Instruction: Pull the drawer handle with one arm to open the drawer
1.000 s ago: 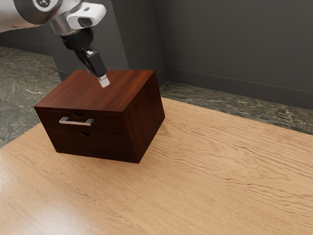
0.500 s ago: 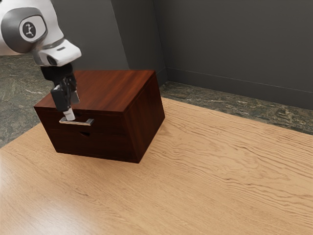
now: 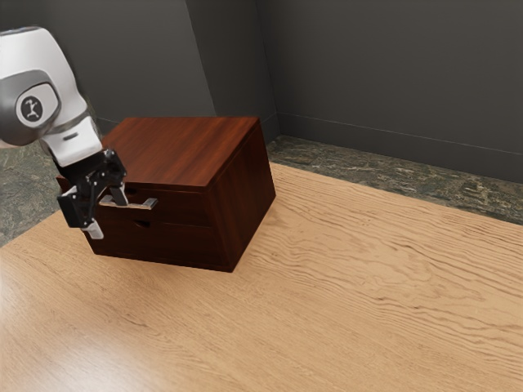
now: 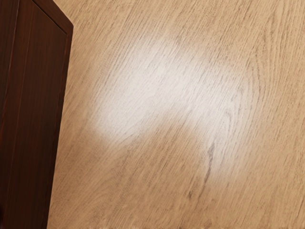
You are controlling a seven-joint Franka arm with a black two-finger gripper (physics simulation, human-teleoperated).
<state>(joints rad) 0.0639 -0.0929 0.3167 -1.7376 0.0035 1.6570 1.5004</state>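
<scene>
Sitting at the handle's (image 3: 139,202) end toward the exterior view's left, the gripper (image 3: 100,214) may or may not be clamped, I cannot tell, and the drawer (image 3: 178,204) looks unopened

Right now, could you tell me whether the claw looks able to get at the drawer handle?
Probably yes: the claw is at the drawer handle, at its end toward the exterior view's left, in front of the cabinet, nothing between them.

The exterior view looks down at the cabinet (image 3: 184,151) from its front corner. The wrist view, close by the cabinet's front, shares it and the table (image 4: 190,119).
</scene>
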